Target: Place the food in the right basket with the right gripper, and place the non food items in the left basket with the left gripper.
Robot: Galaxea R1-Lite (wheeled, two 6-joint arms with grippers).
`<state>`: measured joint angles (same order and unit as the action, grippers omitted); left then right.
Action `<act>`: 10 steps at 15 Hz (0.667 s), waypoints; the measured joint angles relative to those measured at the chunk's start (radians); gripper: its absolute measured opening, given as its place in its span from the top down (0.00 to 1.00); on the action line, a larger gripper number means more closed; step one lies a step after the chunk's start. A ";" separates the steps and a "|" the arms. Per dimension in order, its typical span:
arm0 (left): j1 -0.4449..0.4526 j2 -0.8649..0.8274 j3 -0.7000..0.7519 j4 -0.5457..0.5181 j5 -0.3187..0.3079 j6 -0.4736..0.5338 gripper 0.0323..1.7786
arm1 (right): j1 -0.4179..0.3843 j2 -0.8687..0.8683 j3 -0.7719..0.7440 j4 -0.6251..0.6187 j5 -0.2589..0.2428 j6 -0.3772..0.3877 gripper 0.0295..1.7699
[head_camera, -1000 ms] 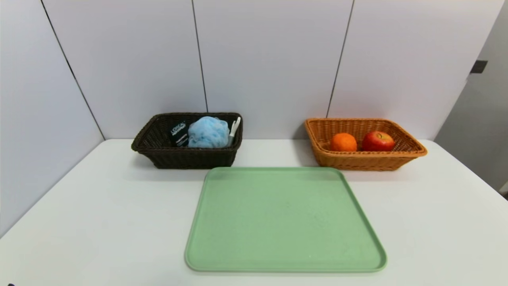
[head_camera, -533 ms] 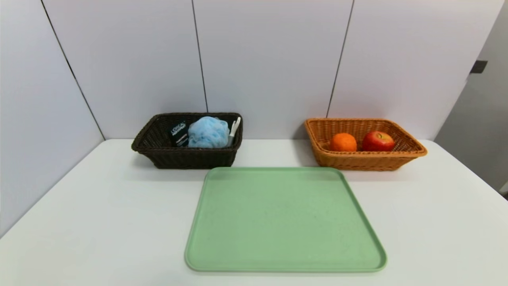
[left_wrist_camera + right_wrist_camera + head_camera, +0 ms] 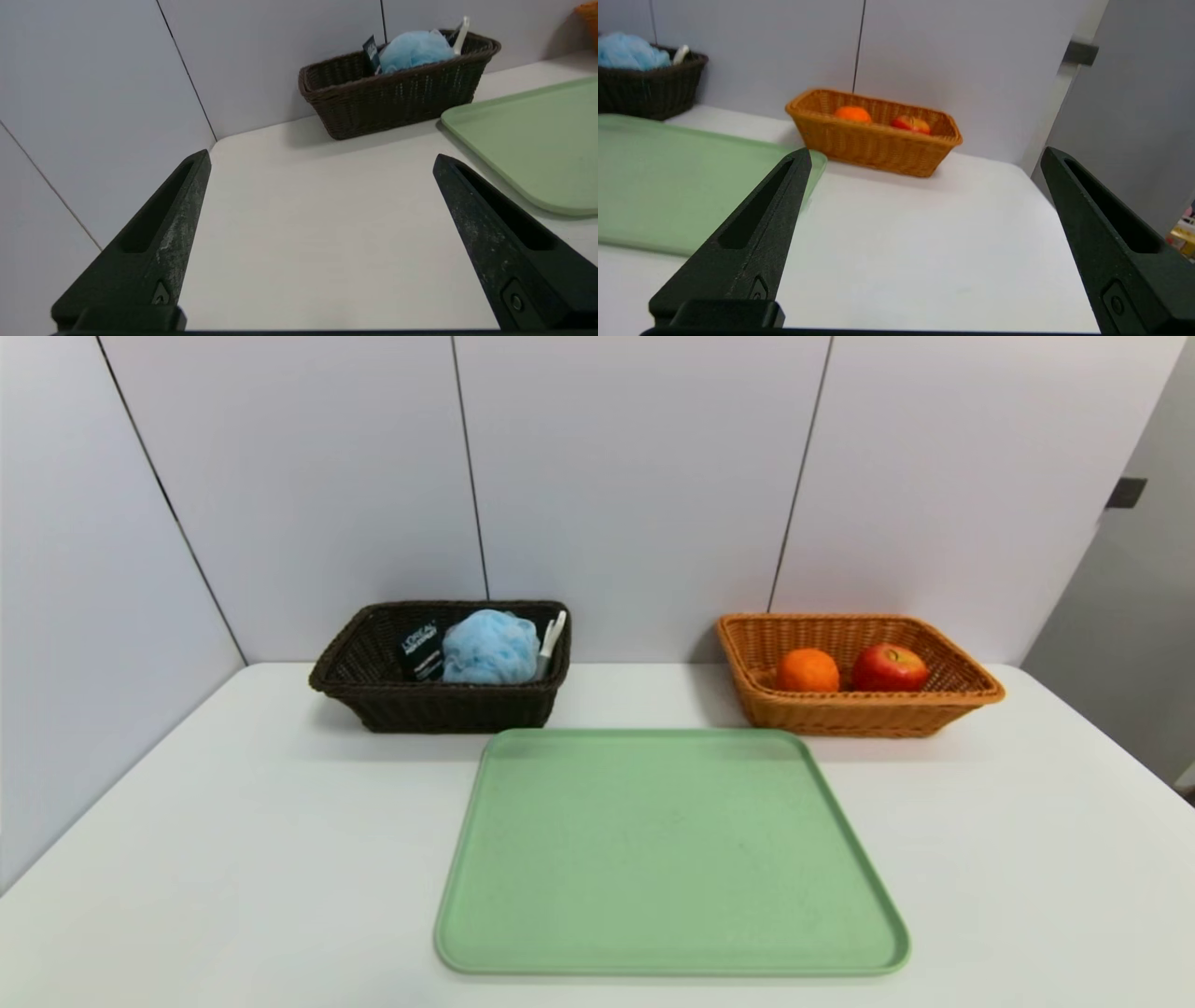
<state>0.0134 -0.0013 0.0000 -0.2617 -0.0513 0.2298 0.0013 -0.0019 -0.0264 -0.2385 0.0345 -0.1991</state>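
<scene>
An orange (image 3: pixel 808 670) and a red apple (image 3: pixel 889 667) lie side by side in the orange-tan right basket (image 3: pixel 971 683). The dark brown left basket (image 3: pixel 355 683) holds a light-blue pouf (image 3: pixel 490 647), a black tube (image 3: pixel 420 650) and a white-headed peeler (image 3: pixel 553 635). Neither arm shows in the head view. My left gripper (image 3: pixel 321 161) hangs open over bare table near the left front, far from the dark basket (image 3: pixel 397 95). My right gripper (image 3: pixel 926 156) is open too, over bare table well short of the tan basket (image 3: pixel 873 140).
A bare green tray (image 3: pixel 667 849) lies mid-table in front of both baskets. White wall panels stand close behind the baskets and along the left side. The table's right edge (image 3: pixel 1041 186) drops off beside the tan basket.
A dark bit at the bottom left corner of the head view a second ago is gone. Baskets, tray and items have not moved.
</scene>
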 joint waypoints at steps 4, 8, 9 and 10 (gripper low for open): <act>0.000 0.000 0.000 0.144 0.005 -0.001 0.05 | 0.000 0.000 0.025 0.183 -0.003 -0.014 0.04; 0.000 0.000 0.000 0.225 0.001 -0.031 0.05 | 0.000 0.000 0.026 0.227 0.017 0.002 0.04; 0.000 0.000 0.000 0.228 0.003 -0.061 0.05 | 0.000 0.000 0.026 0.233 0.015 0.026 0.04; 0.000 0.000 0.000 0.228 0.006 -0.106 0.05 | 0.000 0.000 0.026 0.237 0.011 0.066 0.04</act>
<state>0.0134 -0.0013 0.0000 -0.0336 -0.0451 0.1236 0.0013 -0.0019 -0.0009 -0.0017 0.0451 -0.1336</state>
